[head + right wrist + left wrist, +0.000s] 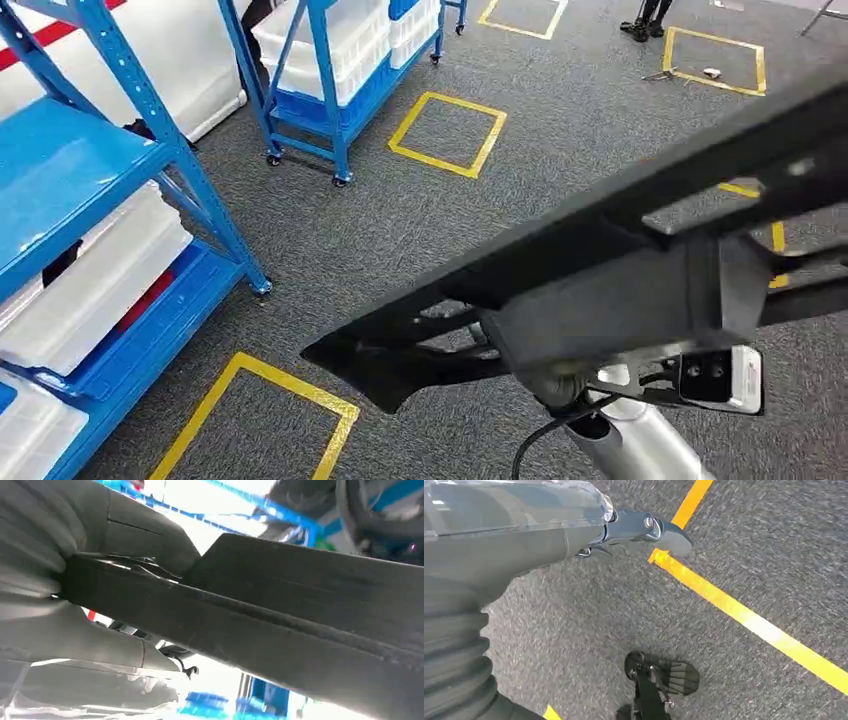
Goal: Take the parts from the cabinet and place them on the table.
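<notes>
Grey carpet (560, 190), blue shelving (120, 170), right hand (100, 645) gripping long black ribbed part (600, 250), left hand (639, 530) seemingly empty.

The right arm (640, 440) is a smooth silver tube with a black cable (540, 440) looping beside it. At its wrist sits a small white camera box (722, 378) with a dark lens face. The left hand (574, 535) has a grey ribbed cover (454, 650), a glossy grey shell and a darker finger (649, 527) with a round silver screw. The right hand (100, 580) shows the same grey ribbed cover and a thick grey thumb (90, 645).
</notes>
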